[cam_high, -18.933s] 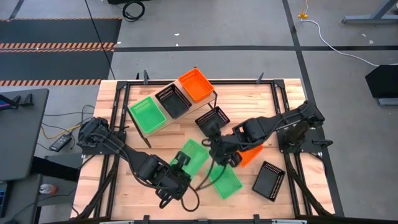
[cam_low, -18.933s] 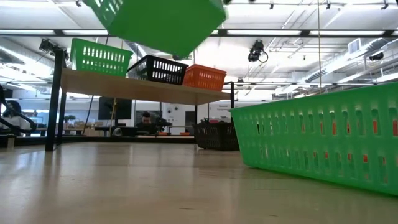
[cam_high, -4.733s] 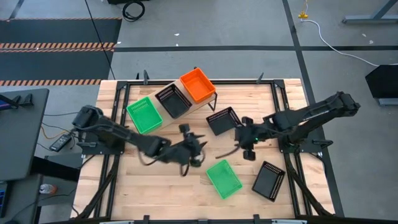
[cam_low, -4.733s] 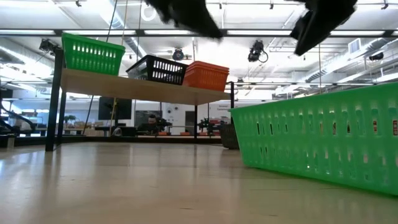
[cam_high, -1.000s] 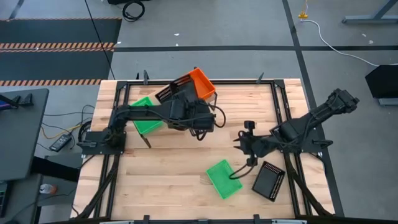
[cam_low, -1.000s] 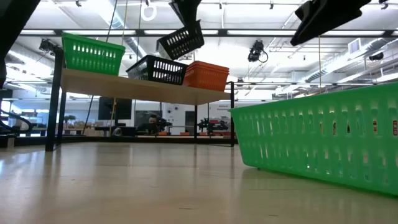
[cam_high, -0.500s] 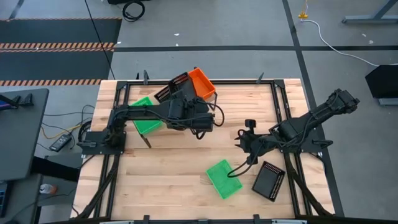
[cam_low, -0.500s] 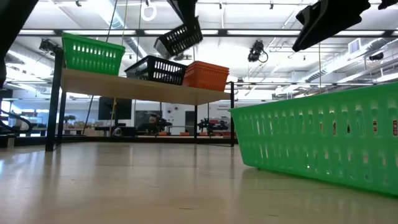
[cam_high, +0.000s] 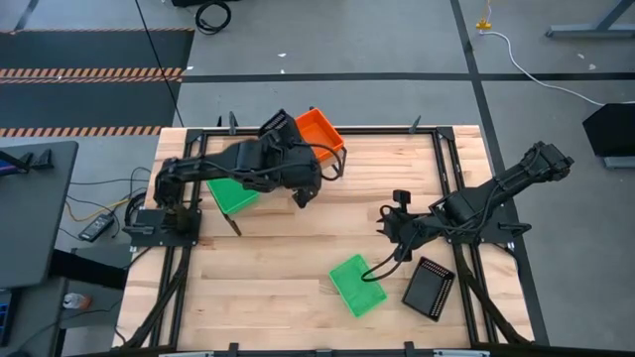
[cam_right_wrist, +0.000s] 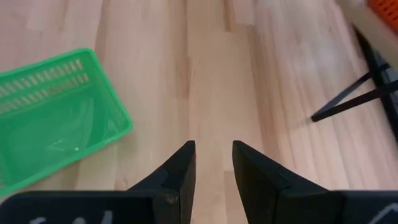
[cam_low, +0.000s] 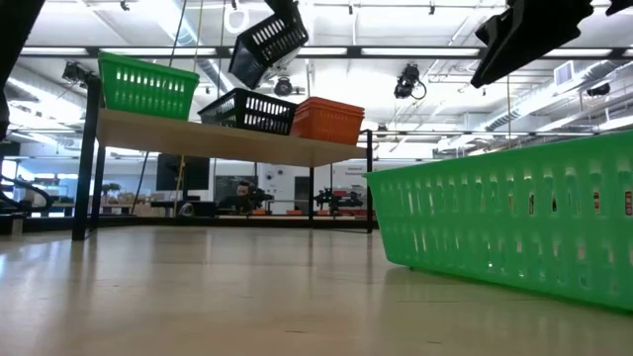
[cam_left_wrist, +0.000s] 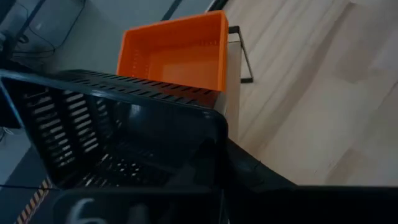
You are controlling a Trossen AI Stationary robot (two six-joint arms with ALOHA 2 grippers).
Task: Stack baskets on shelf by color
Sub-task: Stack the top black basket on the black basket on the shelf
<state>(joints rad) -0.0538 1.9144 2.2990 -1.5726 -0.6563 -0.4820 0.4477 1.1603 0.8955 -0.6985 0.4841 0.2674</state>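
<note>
The left pincer (cam_high: 280, 139) was clamped tight on the rim of a black basket (cam_low: 267, 44), holding it tilted in the air above the shelf (cam_low: 227, 143), in the upper middle of the high view. In the low view that basket hung over a second black basket (cam_low: 247, 109) standing on the shelf between a green basket (cam_low: 148, 87) at the left end and an orange basket (cam_low: 326, 121) at the right end. The left wrist view showed the held basket close up with the orange one behind it.

The right pincer (cam_right_wrist: 210, 163) hovered over bare table (cam_high: 288, 268) at centre right of the high view, its fingers a little apart and holding nothing. Another green basket (cam_high: 355, 285) lay on the table in the lower middle, and a third black basket (cam_high: 430, 288) just to its right. No writing or labels could be read on anything.
</note>
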